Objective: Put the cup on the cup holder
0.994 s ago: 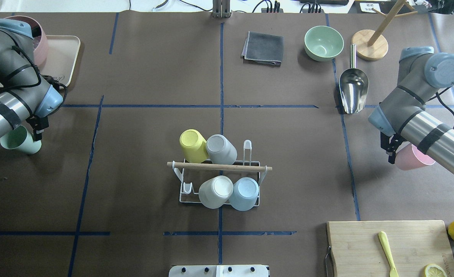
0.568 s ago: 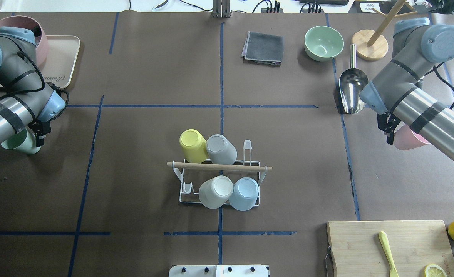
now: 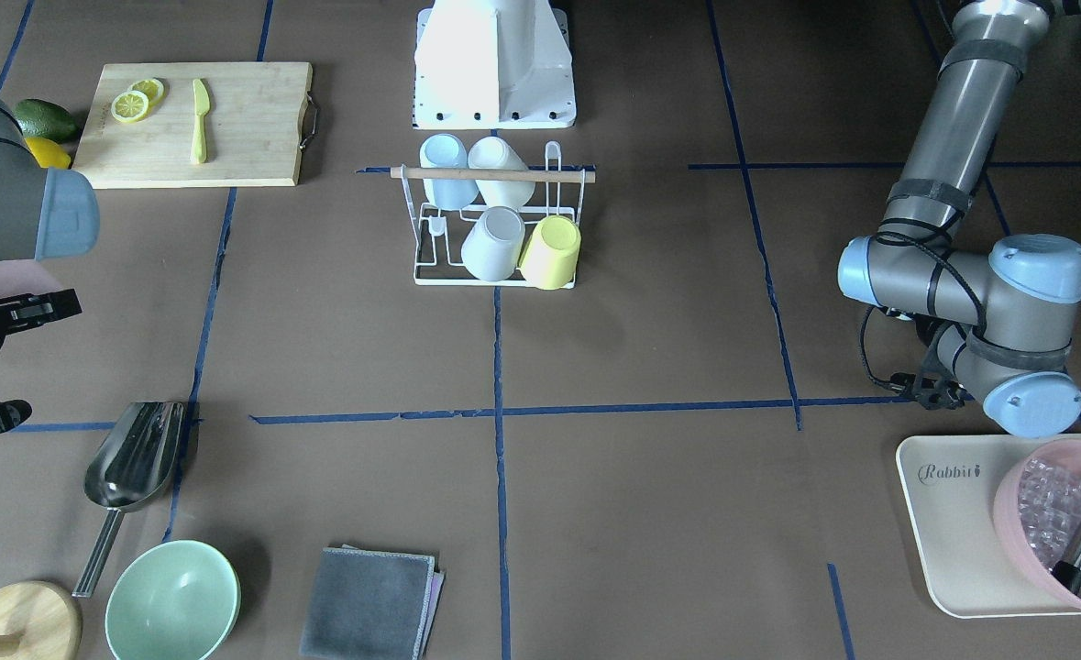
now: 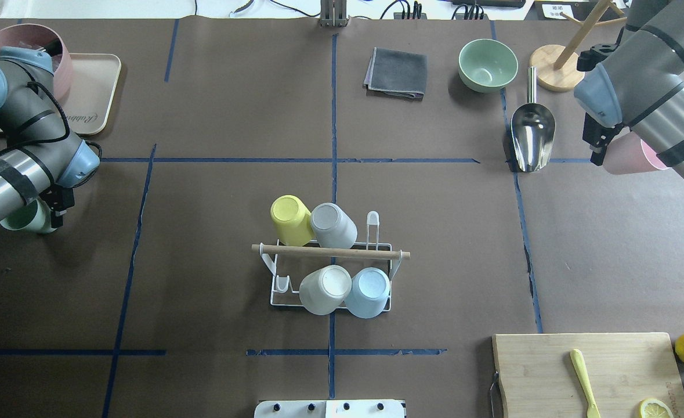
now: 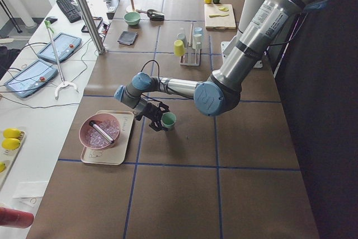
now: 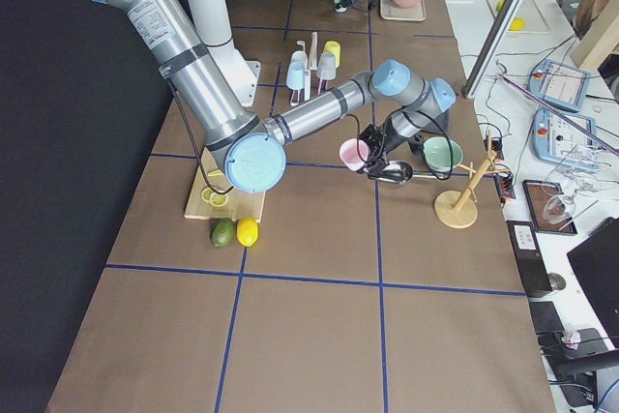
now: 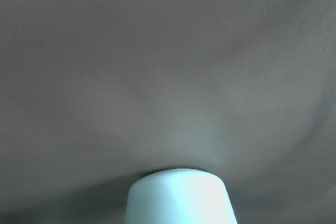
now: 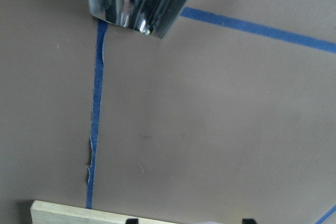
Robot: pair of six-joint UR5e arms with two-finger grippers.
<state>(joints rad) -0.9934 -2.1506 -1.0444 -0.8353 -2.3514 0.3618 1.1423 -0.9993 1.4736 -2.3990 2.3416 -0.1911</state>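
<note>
The cup holder (image 4: 330, 251) is a white wire rack with a wooden rod, at the table's middle; it also shows in the front view (image 3: 494, 173). A yellow (image 4: 289, 219), a grey (image 4: 333, 225), a white (image 4: 325, 289) and a blue cup (image 4: 368, 291) sit upside down on it. My left gripper (image 4: 51, 212) is open at a green cup (image 4: 21, 218) low at the table's left; the cup's base shows in the left wrist view (image 7: 181, 198). My right gripper (image 4: 605, 154) is shut on a pink cup (image 4: 632, 154), held above the table at the far right.
A metal scoop (image 4: 531, 136), green bowl (image 4: 487, 64), wooden stand (image 4: 557, 67) and grey cloth (image 4: 397, 72) lie at the far side. A tray (image 4: 95, 87) with a pink bowl is far left. A cutting board (image 4: 539, 371), lemon and avocado are near right.
My right arm has lifted the pink cup and carried it away from the robot, toward the scoop. My left arm has moved only slightly at the green cup.
</note>
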